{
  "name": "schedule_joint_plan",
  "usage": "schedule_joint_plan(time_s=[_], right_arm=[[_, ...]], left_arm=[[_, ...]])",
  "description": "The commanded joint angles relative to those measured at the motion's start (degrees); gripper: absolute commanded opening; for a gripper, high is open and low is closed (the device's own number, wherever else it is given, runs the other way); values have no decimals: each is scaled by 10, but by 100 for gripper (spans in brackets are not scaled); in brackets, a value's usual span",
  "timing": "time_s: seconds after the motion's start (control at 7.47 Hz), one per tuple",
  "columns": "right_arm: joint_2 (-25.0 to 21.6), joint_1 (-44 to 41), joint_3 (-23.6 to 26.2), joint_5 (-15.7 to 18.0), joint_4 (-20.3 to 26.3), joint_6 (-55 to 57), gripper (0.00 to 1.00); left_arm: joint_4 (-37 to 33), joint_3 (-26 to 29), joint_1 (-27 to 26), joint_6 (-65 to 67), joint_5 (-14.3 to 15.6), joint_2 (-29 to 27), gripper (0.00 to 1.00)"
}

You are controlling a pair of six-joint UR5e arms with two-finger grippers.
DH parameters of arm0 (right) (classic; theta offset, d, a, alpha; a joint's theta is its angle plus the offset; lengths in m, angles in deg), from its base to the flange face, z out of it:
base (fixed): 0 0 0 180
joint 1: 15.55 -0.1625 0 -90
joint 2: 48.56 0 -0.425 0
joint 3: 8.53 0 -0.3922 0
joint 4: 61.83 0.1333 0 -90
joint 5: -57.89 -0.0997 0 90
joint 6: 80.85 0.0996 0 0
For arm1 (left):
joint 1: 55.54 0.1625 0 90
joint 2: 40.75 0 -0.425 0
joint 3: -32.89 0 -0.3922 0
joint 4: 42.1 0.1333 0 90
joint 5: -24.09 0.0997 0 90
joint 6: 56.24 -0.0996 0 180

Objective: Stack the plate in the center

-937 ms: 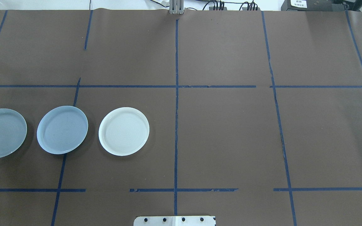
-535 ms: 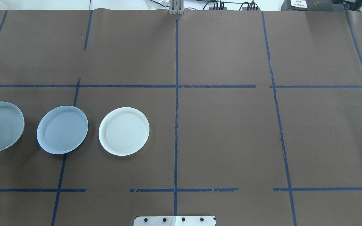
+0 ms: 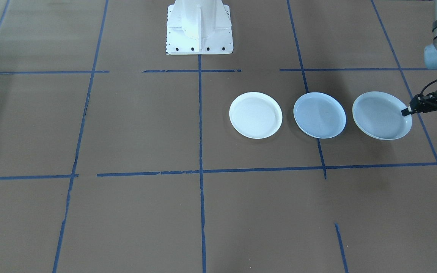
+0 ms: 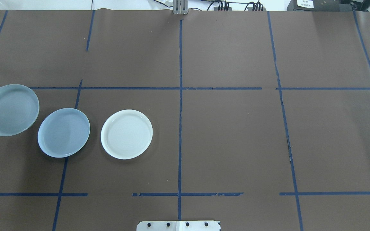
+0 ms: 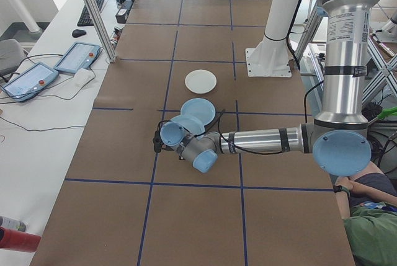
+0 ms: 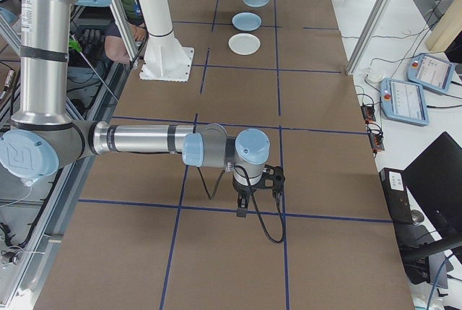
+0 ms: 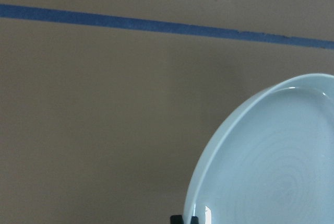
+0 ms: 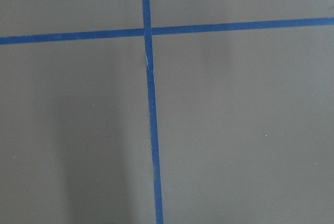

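Two blue tape lines (image 8: 146, 31) are crossing near the top on the brown table covering (image 8: 240, 125), one running downward.

Pale blue plate (image 4: 63, 132), white plate (image 4: 126, 133), greenish ridged plate (image 4: 10, 109), brown blue-lined table (image 4: 230, 134).

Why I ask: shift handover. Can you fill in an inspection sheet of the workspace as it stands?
Surface: brown paper table with a blue tape grid.
Job's things: pale blue plate lies flat in the middle; white plate flat beside it; ridged plate gripped at its rim, apparently off the table.
Clutter: nothing seen.
Grippers: left gripper shut on the ridged plate's rim; right gripper hangs over bare table, open or shut cannot be told.
Cables: black cable at the left wrist; another cable loop at the right wrist.
Surroundings: teach pendants on a side bench; a seated person.
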Motion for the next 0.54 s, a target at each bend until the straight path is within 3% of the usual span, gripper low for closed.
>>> schedule_joint_plan(time_s=[0.0, 0.4], right_arm=[[0, 0, 0, 0, 0, 0, 100], [0, 0, 0, 0, 0, 0, 100]], left_arm=[[-4, -37, 55, 77, 49, -3, 0], [-100, -39, 123, 194, 63, -3, 0]])
